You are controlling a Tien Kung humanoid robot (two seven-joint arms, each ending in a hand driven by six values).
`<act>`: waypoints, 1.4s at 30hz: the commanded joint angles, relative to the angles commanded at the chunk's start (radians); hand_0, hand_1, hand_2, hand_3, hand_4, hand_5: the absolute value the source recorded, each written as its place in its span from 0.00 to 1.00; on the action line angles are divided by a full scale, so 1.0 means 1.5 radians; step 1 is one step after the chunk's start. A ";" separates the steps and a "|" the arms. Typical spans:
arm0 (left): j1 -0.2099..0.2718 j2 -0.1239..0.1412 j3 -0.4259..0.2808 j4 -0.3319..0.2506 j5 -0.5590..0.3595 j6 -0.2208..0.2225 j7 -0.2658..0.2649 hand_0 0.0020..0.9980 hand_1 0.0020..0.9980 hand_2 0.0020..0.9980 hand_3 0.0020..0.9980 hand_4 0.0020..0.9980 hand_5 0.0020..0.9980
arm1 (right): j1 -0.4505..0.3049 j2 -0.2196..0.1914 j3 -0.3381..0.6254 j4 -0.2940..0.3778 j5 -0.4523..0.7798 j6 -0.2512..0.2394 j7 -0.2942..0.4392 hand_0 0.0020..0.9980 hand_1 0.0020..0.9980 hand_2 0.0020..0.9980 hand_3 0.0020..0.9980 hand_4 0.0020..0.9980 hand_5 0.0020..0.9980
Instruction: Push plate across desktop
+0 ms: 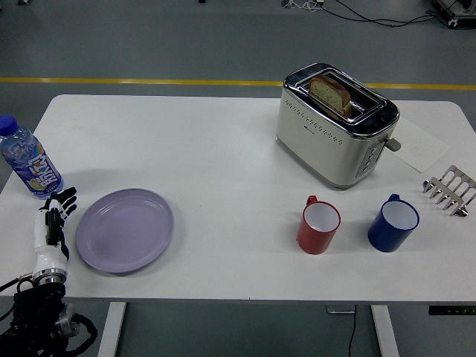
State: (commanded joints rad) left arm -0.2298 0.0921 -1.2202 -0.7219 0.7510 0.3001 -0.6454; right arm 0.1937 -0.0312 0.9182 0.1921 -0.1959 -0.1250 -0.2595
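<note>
A lilac plate (125, 230) lies flat on the white table (223, 163) near its front left. My left hand (54, 216) is just left of the plate's rim, over the table's left edge. Its fingers are straight and point away from me, holding nothing. A small gap shows between the hand and the plate. My right hand is out of view.
A water bottle (28, 166) stands just behind my left hand. A toaster (335, 126) with a bread slice stands at the back right. A red mug (318, 224), a blue mug (393, 222), a toast rack (449, 189) and a paper (420, 145) are on the right.
</note>
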 joint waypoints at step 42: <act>-0.016 -0.023 0.048 0.011 -0.048 0.021 0.000 0.73 0.75 0.73 0.61 0.38 1.00 | 0.002 0.008 -0.008 0.011 -0.005 0.005 -0.024 0.64 0.63 0.68 0.60 0.43 0.25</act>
State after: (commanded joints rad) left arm -0.2541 0.0575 -1.1478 -0.7055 0.6793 0.3310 -0.6454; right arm 0.1961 -0.0192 0.9057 0.2082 -0.2033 -0.1172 -0.2952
